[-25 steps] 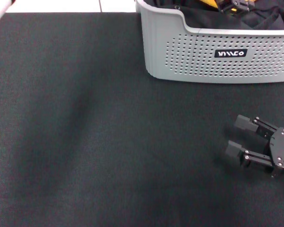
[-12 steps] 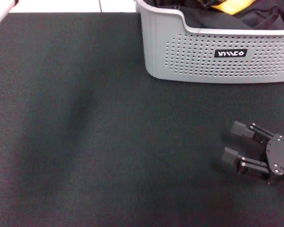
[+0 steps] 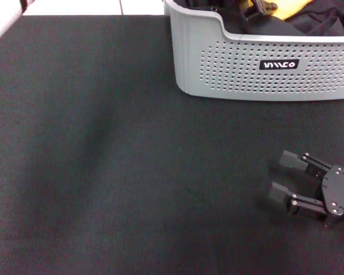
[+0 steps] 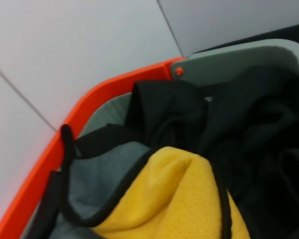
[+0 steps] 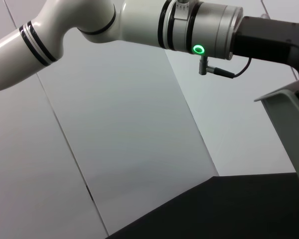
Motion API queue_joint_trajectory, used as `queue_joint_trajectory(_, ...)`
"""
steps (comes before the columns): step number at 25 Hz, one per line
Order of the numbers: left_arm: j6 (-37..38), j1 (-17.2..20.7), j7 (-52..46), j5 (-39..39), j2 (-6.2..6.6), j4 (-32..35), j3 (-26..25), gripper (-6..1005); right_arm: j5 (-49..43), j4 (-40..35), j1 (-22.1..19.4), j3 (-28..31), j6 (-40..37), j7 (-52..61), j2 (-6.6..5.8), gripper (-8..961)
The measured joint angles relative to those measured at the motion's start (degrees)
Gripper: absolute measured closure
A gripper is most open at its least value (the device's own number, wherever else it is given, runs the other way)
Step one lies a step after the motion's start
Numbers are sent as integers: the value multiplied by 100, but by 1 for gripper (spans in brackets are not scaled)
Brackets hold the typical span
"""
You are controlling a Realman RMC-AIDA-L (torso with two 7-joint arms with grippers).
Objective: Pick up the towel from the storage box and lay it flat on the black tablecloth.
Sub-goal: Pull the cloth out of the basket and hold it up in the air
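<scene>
towel [image 3: 288, 7] cropped in storage box [image 3: 264, 66], left pincer [image 3: 253, 7] half-hidden

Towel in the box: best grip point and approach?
Pinch the raised yellow hump of the towel, coming straight down from above. It peaks over the black fabric beside it, and the storage box walls block any side approach. Left gripper is over the box; right gripper hovers open above the black tablecloth.
</scene>
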Motion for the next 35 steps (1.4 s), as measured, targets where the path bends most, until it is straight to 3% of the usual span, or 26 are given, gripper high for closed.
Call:
queue_joint_trajectory(5,13,28,-2,-214,0,99,339,581,-9,-1,-5,2,0,-2,-1,83)
queue_joint_trajectory(12,88,209,-3,-281,-3,501,420,581,-11,7,-25,0,-3,-13,6,83)
queue_joint_trajectory(18,35,185,-1,-222,5,380,408,630,-10,7,-43,7,-2,-68,16,83)
queue_joint_trajectory(23,7,168,-2,-217,1,322,379,770,-6,7,-52,-4,2,-73,18,84)
queue_joint_trajectory(35,-70,130,-3,-211,0,173,399,787,-28,7,-60,-4,11,-73,16,84)
